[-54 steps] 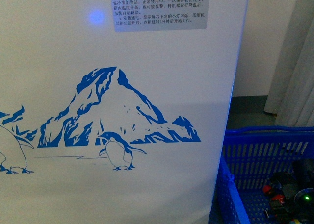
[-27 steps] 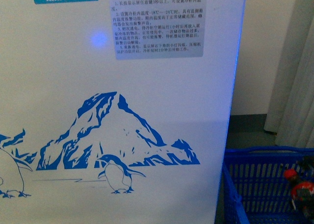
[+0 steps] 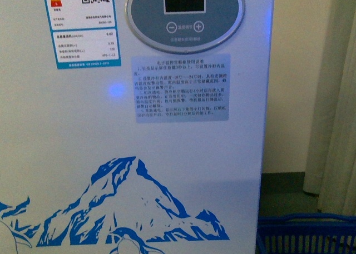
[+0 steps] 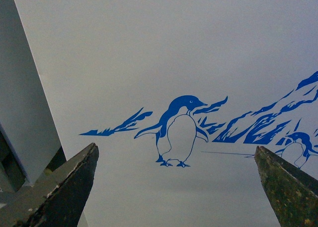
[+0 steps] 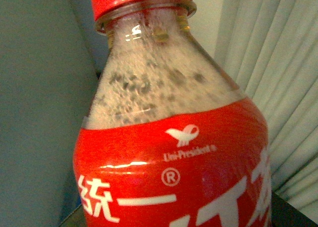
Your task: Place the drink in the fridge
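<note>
The drink, a clear bottle with a red cap and a red label with white lettering, fills the right wrist view; foam clouds its neck. My right gripper is shut on the drink, and its fingers are partly hidden behind the bottle. The fridge shows its white front wall in the front view, with an oval control panel and a blue mountain print. My left gripper is open, its two dark fingertips wide apart and facing the fridge wall near a penguin print. The fridge's lids are out of view.
A blue plastic mesh basket sits low at the right, beside the fridge. Pale curtains hang at the far right over a dark floor. Labels and an instruction sticker are on the fridge front.
The front view has risen along the fridge front: the mountain print slid down and the control panel came into view. The drink seen over the blue basket has left that view.
</note>
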Tool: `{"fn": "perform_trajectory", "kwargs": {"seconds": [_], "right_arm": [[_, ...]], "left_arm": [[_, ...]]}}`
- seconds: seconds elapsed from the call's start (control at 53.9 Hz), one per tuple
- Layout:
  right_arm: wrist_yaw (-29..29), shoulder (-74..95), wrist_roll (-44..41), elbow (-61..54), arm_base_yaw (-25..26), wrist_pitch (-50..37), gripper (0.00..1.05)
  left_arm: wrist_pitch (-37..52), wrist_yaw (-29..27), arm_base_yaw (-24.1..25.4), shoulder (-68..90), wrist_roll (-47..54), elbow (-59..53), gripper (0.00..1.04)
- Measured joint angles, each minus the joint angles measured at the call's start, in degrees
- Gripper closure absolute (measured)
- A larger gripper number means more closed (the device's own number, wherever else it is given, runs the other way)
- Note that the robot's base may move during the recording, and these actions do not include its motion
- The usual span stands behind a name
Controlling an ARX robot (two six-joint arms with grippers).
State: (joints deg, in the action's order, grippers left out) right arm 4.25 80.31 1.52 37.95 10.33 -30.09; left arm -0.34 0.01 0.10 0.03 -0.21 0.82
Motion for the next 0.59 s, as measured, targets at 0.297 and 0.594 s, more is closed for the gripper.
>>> {"fn": "perform_trajectory", "kwargs": {"seconds": [0.297,0.594], "right_arm": [[-8.44,-37.7,2.71,-15.23,-10.62,4.9,0.62],[-23.41,-60.28,-2.6,-17.07,-17.77,13.11,0.62]], "left_arm": [[0.0,-0.02,0.0,0.0,0.0,0.0,0.08],[0.0,-0.02,0.0,0.0,0.0,0.0,0.08]]}}
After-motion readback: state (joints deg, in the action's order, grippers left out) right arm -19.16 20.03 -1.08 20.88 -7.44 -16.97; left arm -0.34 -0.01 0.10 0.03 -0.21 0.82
